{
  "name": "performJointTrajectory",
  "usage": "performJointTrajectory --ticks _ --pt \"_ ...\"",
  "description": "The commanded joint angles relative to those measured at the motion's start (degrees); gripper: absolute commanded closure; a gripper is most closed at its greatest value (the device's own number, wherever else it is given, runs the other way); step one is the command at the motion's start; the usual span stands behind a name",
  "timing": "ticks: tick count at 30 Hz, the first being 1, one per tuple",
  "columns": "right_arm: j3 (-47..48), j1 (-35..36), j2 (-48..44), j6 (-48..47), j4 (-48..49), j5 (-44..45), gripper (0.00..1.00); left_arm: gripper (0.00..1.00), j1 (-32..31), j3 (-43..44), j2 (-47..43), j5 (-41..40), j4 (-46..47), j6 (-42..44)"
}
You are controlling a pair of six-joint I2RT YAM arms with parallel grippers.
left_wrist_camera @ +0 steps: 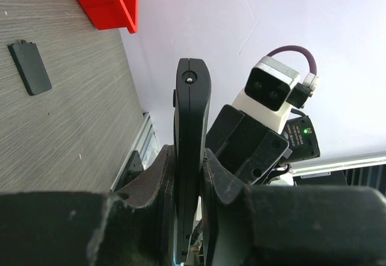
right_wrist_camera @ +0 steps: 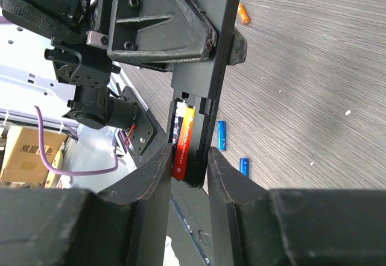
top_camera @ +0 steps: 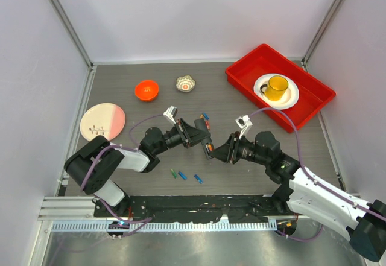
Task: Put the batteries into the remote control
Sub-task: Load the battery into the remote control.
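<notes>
We note arms converged: left gripper pinching remote control, right gripper straddling it, grip unclear; right wrist and top views show batteries.

Red tray w/ yellow mug (on white plate), orange bowl.

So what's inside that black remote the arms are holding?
In the remote, one orange-red battery lies in the open compartment. Something bluish-white beside it is mostly hidden by the compartment's wall.
</notes>
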Motion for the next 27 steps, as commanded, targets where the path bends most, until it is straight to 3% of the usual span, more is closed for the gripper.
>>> performJointTrajectory --ticks 1,12,22,27 --pt "0.5 -1.0 0.3 0.6 3.7 0.4 0.76 1.0 -1.4 -0.5 -2.0 4.1 16.0 -0.5" --pt "1.4 -1.2 0.0 3.8 5.7 -0.9 0.61 1.0 -1.5 -0.4 -1.4 4.0 16.0 -0.1" --pt "2.0 -2.1 0.3 4.3 5.1 -2.9 0.59 1.0 -1.5 -0.9 -1.4 3.7 16.0 0.3" --pt "2.3 -2.2 -0.7 3.3 2.3 -5.0 0.53 1.0 -1.5 -1.1 -1.7 2.9 16.0 0.5"
